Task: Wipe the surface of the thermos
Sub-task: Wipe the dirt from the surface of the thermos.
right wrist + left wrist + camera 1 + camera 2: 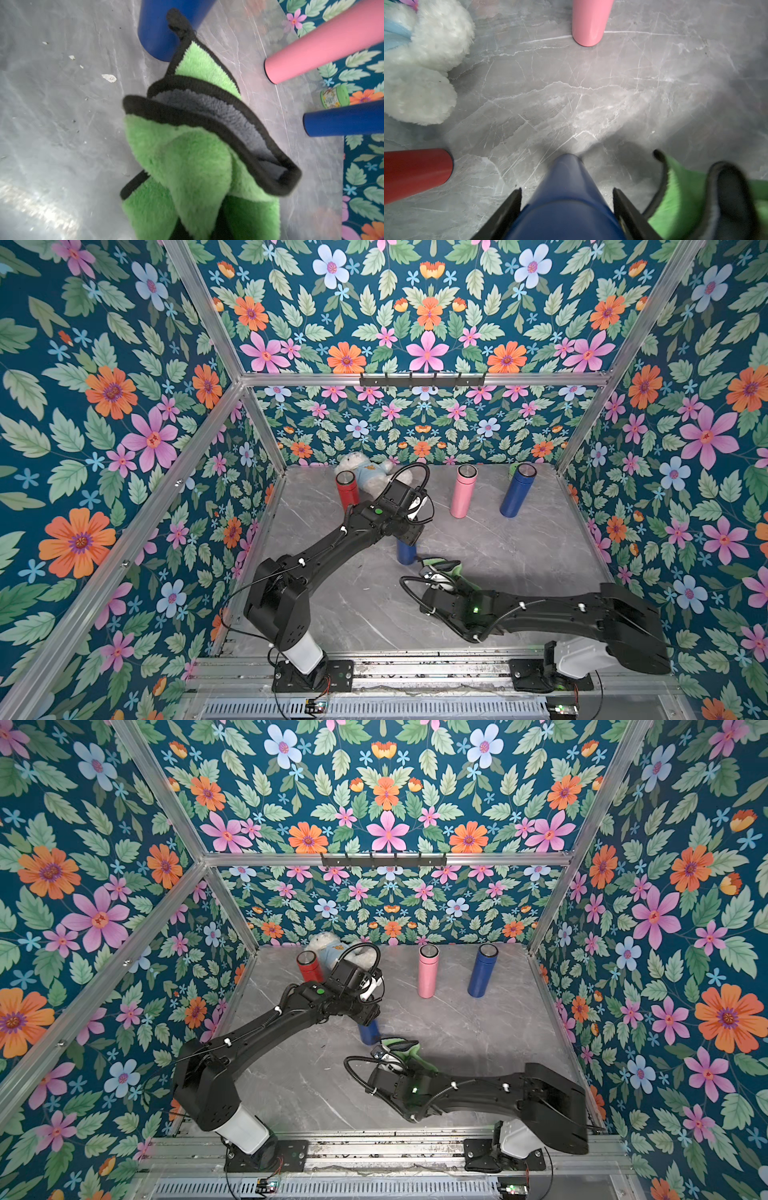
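A dark blue thermos (pixel 405 553) (pixel 369 1032) stands upright near the middle of the grey marble table. My left gripper (pixel 566 190) comes down over its top and is shut on it; the black fingers (pixel 512 204) press the wide upper part of the thermos (pixel 566 199). My right gripper (pixel 440 574) sits low, just right of the thermos's base, shut on a bunched green and grey cloth (pixel 197 155) (pixel 451 568) with black edging. The cloth hides that gripper's jaws. One black corner of the cloth points toward the thermos (pixel 158 31) but is still short of it.
At the back stand a red thermos (pixel 347 489), a pink thermos (pixel 462 491) and another blue thermos (pixel 516 491). A white plush toy (pixel 365 470) lies beside the red one. A small green jar (pixel 334 96) sits by the back wall. Floral walls enclose the table.
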You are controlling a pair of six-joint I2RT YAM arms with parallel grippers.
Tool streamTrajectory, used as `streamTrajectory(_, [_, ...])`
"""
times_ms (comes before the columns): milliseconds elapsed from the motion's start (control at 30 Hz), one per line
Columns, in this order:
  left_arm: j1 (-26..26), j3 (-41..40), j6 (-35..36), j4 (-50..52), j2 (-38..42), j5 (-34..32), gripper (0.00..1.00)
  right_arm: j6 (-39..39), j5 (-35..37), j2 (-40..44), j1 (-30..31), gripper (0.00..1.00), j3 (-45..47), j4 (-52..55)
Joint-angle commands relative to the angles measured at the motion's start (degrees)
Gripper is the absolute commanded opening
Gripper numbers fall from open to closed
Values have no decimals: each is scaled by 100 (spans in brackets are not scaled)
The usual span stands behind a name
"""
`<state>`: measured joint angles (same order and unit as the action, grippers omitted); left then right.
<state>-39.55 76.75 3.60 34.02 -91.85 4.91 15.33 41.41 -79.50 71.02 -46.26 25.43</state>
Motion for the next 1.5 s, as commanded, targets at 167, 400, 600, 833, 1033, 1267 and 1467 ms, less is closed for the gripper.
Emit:
streamTrajectory(167, [18, -1094, 1166, -295, 756, 1102, 0, 840, -1343, 1781, -651, 0, 109, 563])
streamTrajectory(400, [-27, -1550, 2267, -373, 1145, 1702, 0, 902, -2383, 2541, -1399, 0, -21, 472])
streamTrajectory(600, [-92, -2053, 3500, -584, 1633, 2643, 0, 1012, -3194, 2479, -1926, 0, -291, 356])
streamTrajectory(833, [-97, -2266, 4427, -805, 1660, 3641, 0, 1274, -4262, 2079, -2351, 0, -444, -97])
streamTrajectory(1033, [-217, -2206, 4896, -751, 1344, 3730, 0, 1397, -4806, 1751, -2532, 0, -485, -440])
streamTrajectory(1267, [-477, -2185, 5512, -717, 1371, 3279, 0, 1500, -5369, 1697, -2875, 0, -372, -801])
streamTrajectory(1467, [-479, -1909, 5919, -511, 1108, 3323, 0, 1552, -5977, 1395, -3113, 0, -357, -1320])
